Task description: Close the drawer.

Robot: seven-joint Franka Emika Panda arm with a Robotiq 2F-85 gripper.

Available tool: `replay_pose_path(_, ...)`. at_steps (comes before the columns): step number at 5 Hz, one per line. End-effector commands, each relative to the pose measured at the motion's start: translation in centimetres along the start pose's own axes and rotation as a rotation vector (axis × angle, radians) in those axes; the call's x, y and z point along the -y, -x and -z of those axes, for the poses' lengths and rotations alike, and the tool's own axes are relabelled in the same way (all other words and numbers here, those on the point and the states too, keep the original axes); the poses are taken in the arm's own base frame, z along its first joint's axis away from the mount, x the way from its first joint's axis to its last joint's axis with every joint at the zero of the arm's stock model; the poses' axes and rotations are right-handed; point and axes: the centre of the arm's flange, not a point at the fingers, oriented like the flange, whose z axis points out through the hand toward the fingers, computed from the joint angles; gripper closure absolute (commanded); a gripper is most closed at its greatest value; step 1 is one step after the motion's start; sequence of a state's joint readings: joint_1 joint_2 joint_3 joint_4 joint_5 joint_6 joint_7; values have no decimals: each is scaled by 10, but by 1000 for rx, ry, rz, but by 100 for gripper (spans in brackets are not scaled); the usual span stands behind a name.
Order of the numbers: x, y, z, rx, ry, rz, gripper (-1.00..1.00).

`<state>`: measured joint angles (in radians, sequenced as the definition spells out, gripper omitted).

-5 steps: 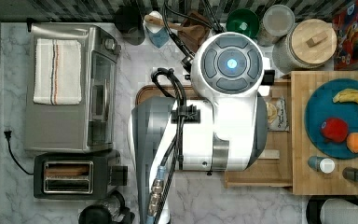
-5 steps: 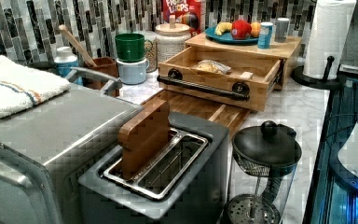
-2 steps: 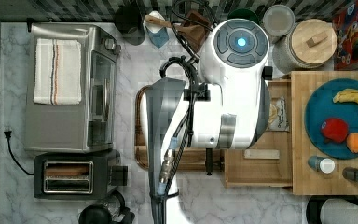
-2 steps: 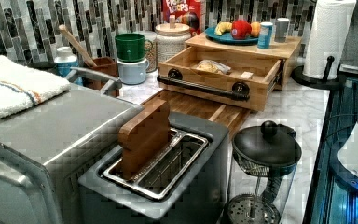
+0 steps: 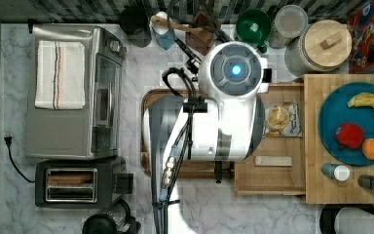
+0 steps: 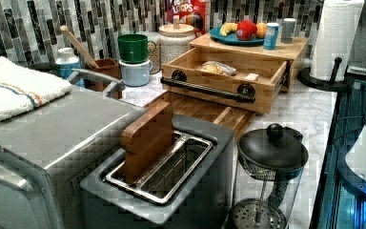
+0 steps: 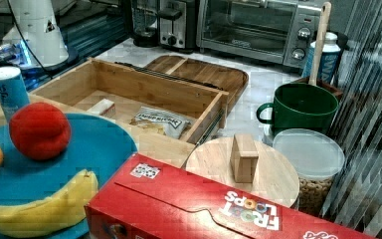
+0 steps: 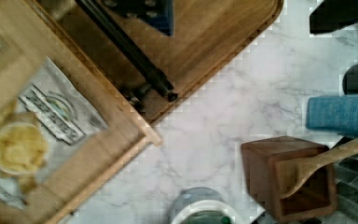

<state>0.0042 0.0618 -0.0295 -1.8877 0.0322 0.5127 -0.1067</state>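
In the top view, the shallow pale-wood drawer [image 5: 272, 170] stands pulled out from under the thick light-wood block top [image 5: 314, 146], its front end over the darker brown wooden tray with rounded corners [image 5: 195, 168], and the white arm covers much of it. In the left view the drawer's black bar handle [image 6: 207, 89] faces the tray, a clear snack packet [image 6: 218, 68] inside. The wrist view shows the packet and handle end beside the tray; whether the claw is open or closed I cannot tell.
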Motion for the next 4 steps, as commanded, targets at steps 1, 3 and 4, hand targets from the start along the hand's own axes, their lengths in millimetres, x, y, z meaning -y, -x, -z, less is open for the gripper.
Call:
replay_pose_path(1, 7, 98, -54, 96, -42, 240, 100)
replay_pose_path(3, -4, 111, -101, 78, 33, 406, 100)
replay_pose_path(4, -15, 107, -128, 55, 58, 491, 100)
